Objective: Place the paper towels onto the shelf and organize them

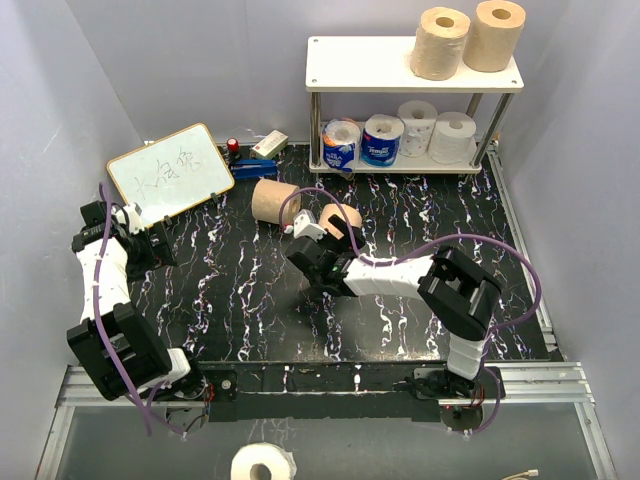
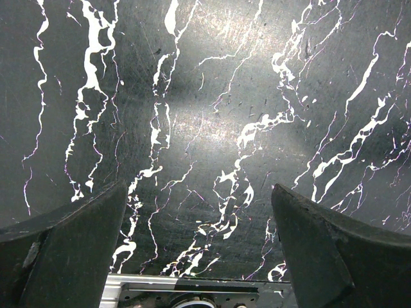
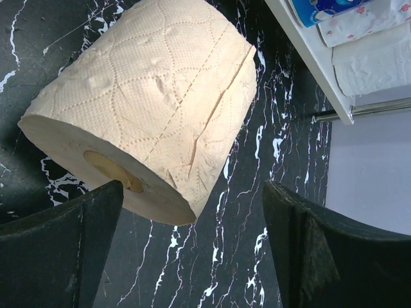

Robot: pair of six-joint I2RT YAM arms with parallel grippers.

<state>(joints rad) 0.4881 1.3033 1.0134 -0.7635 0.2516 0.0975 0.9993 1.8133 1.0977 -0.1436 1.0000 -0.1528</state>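
The shelf (image 1: 370,62) stands at the back. Two tan rolls (image 1: 440,43) stand on its cream top board. Two blue-and-white wrapped rolls (image 1: 383,139) and two white rolls (image 1: 452,137) sit on its lower board. Two tan rolls lie on the black marbled table: one (image 1: 274,201) further left, one (image 1: 343,217) right at my right gripper (image 1: 334,236). In the right wrist view this roll (image 3: 148,102) lies on its side just ahead of the open jaws, nearer the left finger, not gripped. My left gripper (image 1: 160,243) is open and empty over bare table at the left.
A white writing board (image 1: 170,172) with a wooden frame lies at the back left. Small items, a red-capped thing (image 1: 232,148), a cream-white box and a blue tool, lie beside it. A white roll (image 1: 262,464) sits below the table's near edge. Grey walls enclose the table.
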